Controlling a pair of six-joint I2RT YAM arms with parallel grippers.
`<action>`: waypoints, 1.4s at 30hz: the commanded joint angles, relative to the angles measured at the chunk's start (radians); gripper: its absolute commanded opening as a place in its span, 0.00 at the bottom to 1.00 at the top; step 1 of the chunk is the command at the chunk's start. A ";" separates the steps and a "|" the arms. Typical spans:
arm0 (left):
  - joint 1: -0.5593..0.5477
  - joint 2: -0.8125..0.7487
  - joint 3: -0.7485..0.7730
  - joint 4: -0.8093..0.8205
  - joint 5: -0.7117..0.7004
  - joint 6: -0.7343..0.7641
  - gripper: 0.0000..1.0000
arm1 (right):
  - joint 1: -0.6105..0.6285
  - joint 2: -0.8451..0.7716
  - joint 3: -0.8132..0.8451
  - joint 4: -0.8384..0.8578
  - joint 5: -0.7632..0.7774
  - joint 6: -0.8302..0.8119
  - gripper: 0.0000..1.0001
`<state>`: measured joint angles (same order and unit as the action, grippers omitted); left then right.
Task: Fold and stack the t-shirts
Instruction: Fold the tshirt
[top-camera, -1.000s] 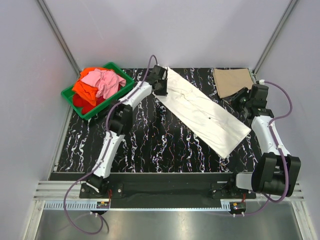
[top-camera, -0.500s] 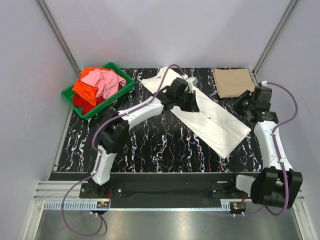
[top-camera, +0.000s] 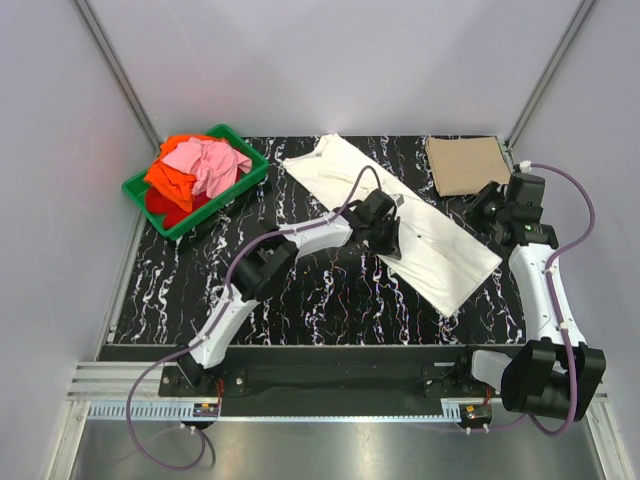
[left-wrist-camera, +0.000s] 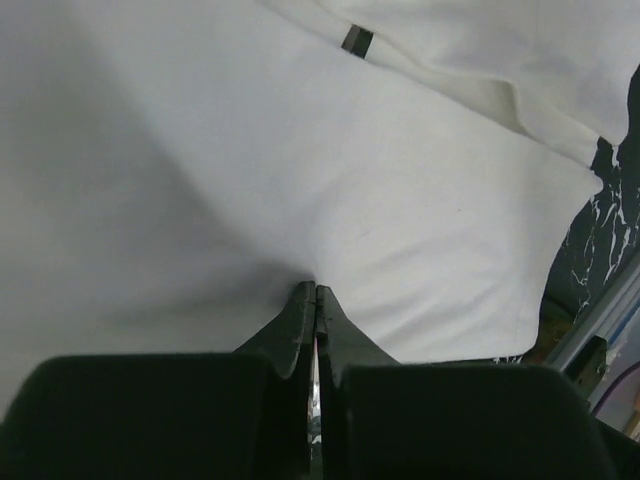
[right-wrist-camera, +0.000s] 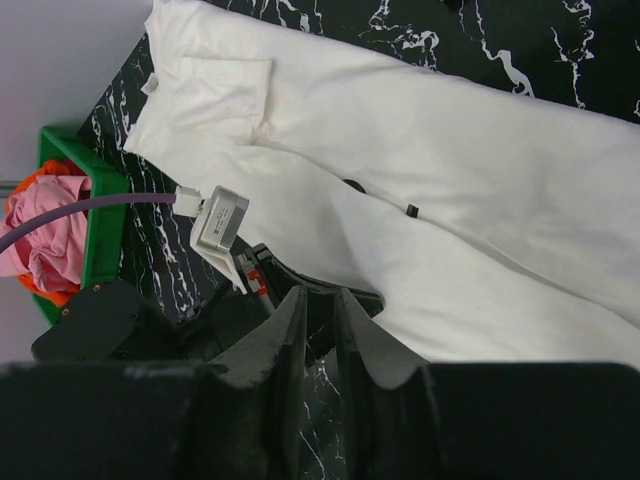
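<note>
The white t-shirt (top-camera: 445, 255) lies as a long folded strip slanting across the middle of the dark marbled table (top-camera: 300, 300). It looks thin, limp and light, likely to sag and crease wherever it is lifted, so it is best taken at a corner or along a folded edge, through both layers. The left gripper (left-wrist-camera: 316, 292) is closed at mid-strip, the cloth puckering into its tips, seemingly pinched. The right gripper (right-wrist-camera: 320, 295) hovers between the strip and the folded tan t-shirt (top-camera: 465, 162) at the far right corner, jaws slightly parted and empty. The pink, orange and red t-shirts (top-camera: 205, 160) are heaped in the green crate (top-camera: 250, 148) at far left.
</note>
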<state>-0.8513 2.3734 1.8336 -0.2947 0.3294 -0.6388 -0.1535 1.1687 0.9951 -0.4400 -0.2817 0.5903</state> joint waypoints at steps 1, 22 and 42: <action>-0.003 -0.075 -0.072 -0.035 -0.082 -0.002 0.02 | -0.001 -0.015 0.045 0.004 -0.036 -0.046 0.25; 0.066 -0.696 -0.803 -0.219 -0.443 0.062 0.07 | 0.023 0.118 0.039 -0.077 -0.096 -0.067 0.25; 0.347 -0.209 -0.026 -0.236 -0.294 0.125 0.09 | 0.140 0.250 0.020 0.006 -0.077 -0.043 0.25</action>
<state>-0.5083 2.0693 1.7172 -0.5156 -0.0036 -0.5133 -0.0177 1.4422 1.0161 -0.4892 -0.3565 0.5400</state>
